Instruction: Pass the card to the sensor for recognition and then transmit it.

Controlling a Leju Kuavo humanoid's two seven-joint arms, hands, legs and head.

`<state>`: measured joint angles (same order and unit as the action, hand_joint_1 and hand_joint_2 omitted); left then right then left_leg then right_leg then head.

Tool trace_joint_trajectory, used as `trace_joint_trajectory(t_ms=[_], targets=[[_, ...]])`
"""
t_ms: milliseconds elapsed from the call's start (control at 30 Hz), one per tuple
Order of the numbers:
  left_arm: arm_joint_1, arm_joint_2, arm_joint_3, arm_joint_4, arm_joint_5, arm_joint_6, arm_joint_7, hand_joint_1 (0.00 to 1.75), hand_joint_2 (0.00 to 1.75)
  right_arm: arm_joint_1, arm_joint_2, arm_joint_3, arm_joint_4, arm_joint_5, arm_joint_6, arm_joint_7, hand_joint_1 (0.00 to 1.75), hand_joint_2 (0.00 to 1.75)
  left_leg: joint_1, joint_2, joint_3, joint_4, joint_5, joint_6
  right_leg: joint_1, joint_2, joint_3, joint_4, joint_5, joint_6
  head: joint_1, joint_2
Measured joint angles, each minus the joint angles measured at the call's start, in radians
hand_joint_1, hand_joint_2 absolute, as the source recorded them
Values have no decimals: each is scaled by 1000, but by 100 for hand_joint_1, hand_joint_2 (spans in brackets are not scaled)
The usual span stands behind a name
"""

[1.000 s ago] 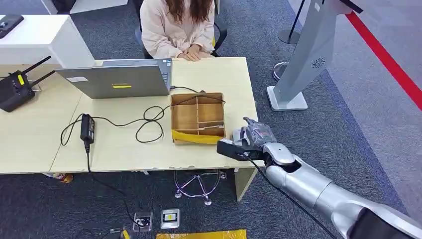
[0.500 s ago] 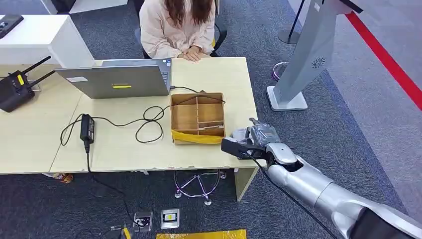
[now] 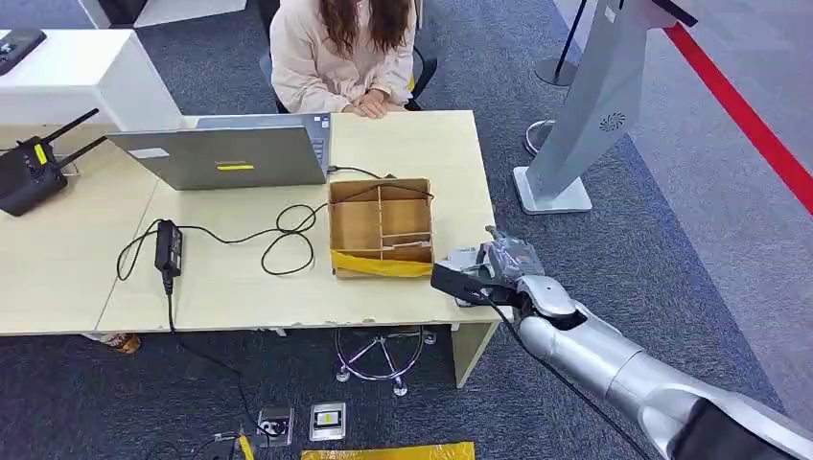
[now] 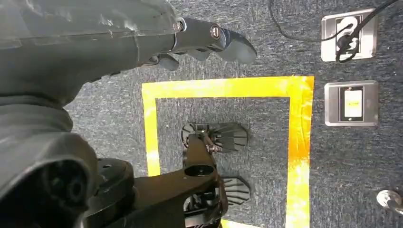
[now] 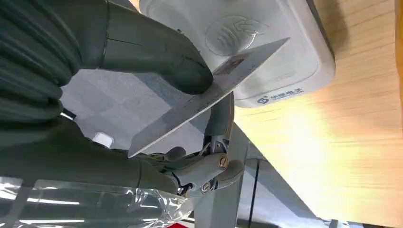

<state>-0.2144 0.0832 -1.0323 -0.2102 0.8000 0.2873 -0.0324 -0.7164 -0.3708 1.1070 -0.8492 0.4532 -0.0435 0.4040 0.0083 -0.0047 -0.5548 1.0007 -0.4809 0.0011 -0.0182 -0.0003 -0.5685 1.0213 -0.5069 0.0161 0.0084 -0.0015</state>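
My right hand [image 3: 499,266] hovers over the table's front right corner, pinching a flat card [image 3: 458,282] between thumb and fingers. In the right wrist view the grey thumb [image 5: 157,59] presses on the pale card [image 5: 209,97], which is tilted just over the white sensor [image 5: 280,57] with a contactless mark on its top. A small part of the sensor [image 3: 457,257] shows beside the hand in the head view. My left hand [image 4: 204,40] hangs above the carpet, fingers loosely extended, holding nothing.
A compartmented cardboard box [image 3: 381,227] stands just left of the sensor. A laptop [image 3: 230,153], cables, a power adapter [image 3: 169,245] and a black router [image 3: 29,174] lie further left. A person [image 3: 340,53] sits across the table. A grey kiosk stand [image 3: 580,115] rises at right.
My right hand has slid a little to the right and toward the table's front edge with the card. Everything else is as before.
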Motion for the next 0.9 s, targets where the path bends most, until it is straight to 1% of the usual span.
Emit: trace_joint_trajectory(t_ms=[333, 600, 667, 767, 833, 900], targets=[[-1, 0, 0, 0, 2, -5, -18, 0, 0, 1, 2, -1, 22, -6, -2, -18, 175, 175, 0, 1, 4, 0, 0, 0, 0, 0, 4, 0, 0, 0, 0, 0], [-1, 0, 0, 0, 2, -13, -28, 0, 0, 1, 2, -1, 30, -8, -2, -19, 175, 175, 0, 1, 6, 0, 0, 0, 0, 0, 6, 0, 0, 0, 0, 0], [-1, 0, 0, 0, 2, -13, -31, 0, 0, 0, 2, -1, 30, 0, -12, -18, 175, 175, 0, 1, 6, 0, 0, 0, 0, 0, 6, 0, 1, 1, 0, 0], [0, 0, 0, 0, -5, -13, -32, 0, 0, -12, 1, -2, 29, 33, -22, 6, 175, 175, 0, 1, 5, 1, 0, 0, 0, 0, 7, 0, 1, 1, 0, 0], [0, 0, 0, 0, -16, -16, -32, 0, 0, -35, -3, -7, 19, 64, -15, 37, 175, 175, 0, 1, 3, 1, 1, 1, 0, 0, 5, 0, 3, 1, 0, 0], [-1, 0, 0, 0, -29, -22, -30, 0, 0, -80, -5, -15, -10, 101, 2, 73, 175, 175, 0, 2, 3, 1, 1, 1, 0, 1, 3, 0, 4, 1, 0, 0]])
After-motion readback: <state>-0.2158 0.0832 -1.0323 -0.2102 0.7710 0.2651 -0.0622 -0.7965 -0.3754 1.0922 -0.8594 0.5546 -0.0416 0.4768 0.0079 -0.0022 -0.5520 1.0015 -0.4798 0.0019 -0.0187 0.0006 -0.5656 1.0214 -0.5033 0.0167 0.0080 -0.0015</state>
